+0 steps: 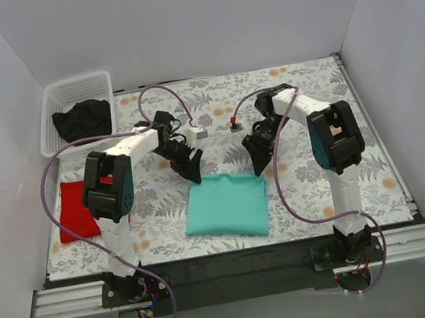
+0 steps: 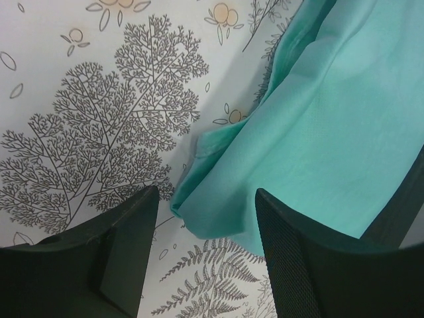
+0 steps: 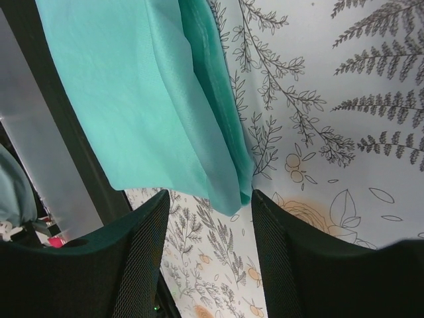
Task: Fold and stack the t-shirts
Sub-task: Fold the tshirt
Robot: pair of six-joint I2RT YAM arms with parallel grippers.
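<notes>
A folded teal t-shirt (image 1: 228,205) lies flat near the front middle of the table. My left gripper (image 1: 190,165) is open and empty just above the shirt's far left corner (image 2: 199,222). My right gripper (image 1: 257,154) is open and empty just above its far right corner (image 3: 232,192). A folded red t-shirt (image 1: 77,210) lies at the left edge, partly behind the left arm. A crumpled black t-shirt (image 1: 83,119) sits in the white basket (image 1: 50,113) at the back left.
The table has a floral cloth (image 1: 306,184). A small wrist camera is mounted on each of my grippers. White walls enclose the left, back and right sides.
</notes>
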